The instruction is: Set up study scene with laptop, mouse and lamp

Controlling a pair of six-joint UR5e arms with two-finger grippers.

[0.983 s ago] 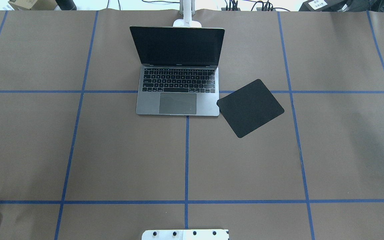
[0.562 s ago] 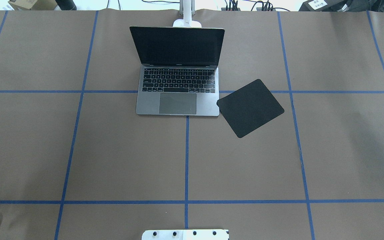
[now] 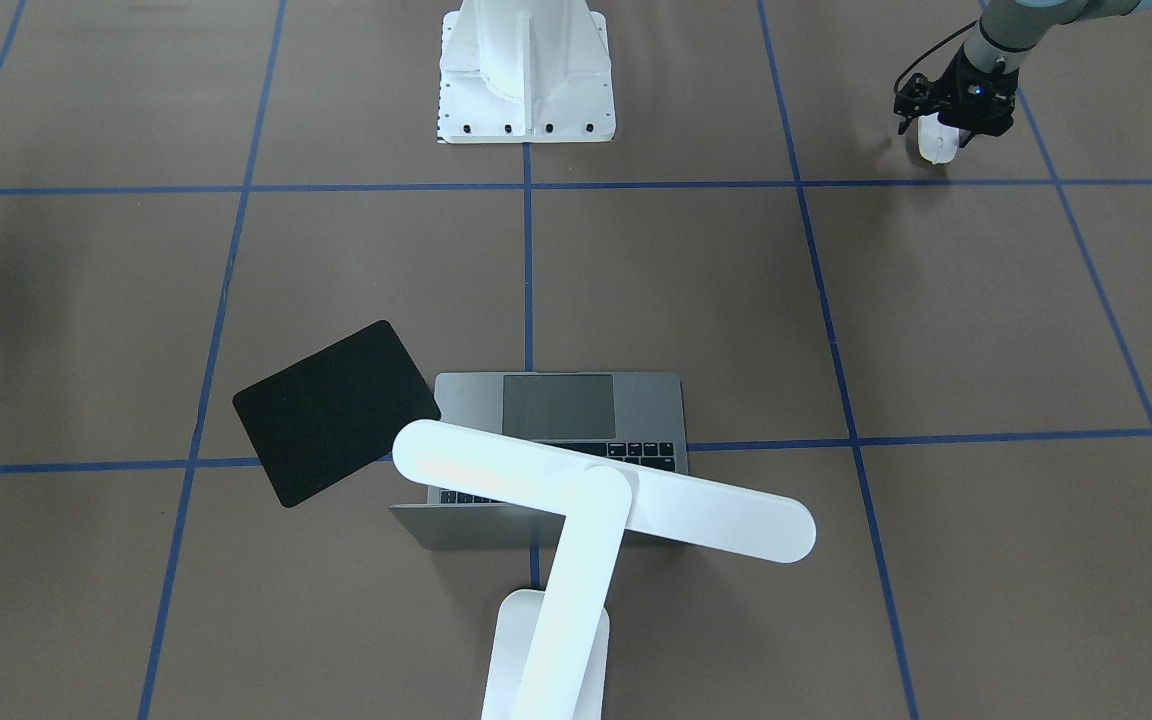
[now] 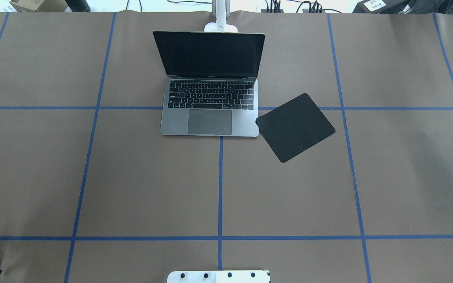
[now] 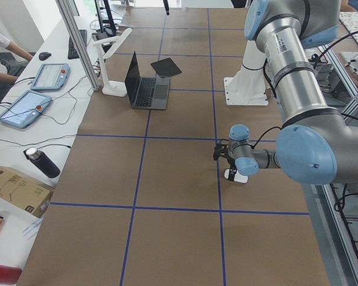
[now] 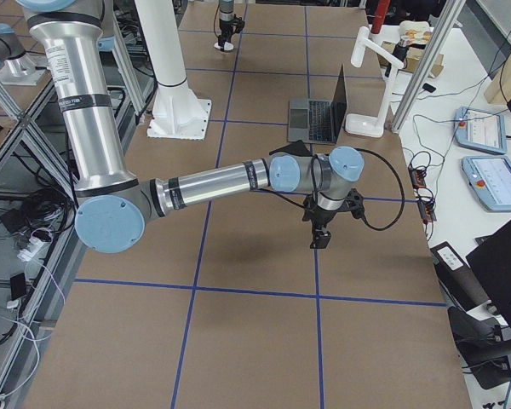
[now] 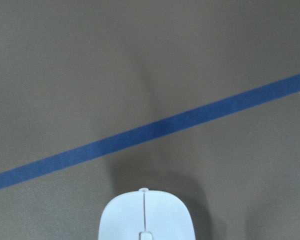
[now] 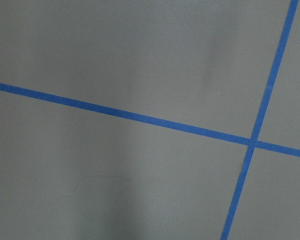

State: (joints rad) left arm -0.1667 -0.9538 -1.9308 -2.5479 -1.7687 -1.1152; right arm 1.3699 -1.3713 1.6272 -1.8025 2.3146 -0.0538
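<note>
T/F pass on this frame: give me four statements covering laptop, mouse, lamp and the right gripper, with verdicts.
1. The laptop is open. True.
2. The mouse sits on the black mat. False: it is at the left gripper, far from the mat.
3. The lamp stands behind the laptop's screen, on the side away from the robot. True.
4. The right gripper carries the lamp. False: the lamp stands on the table, and the right gripper hangs over bare table.
</note>
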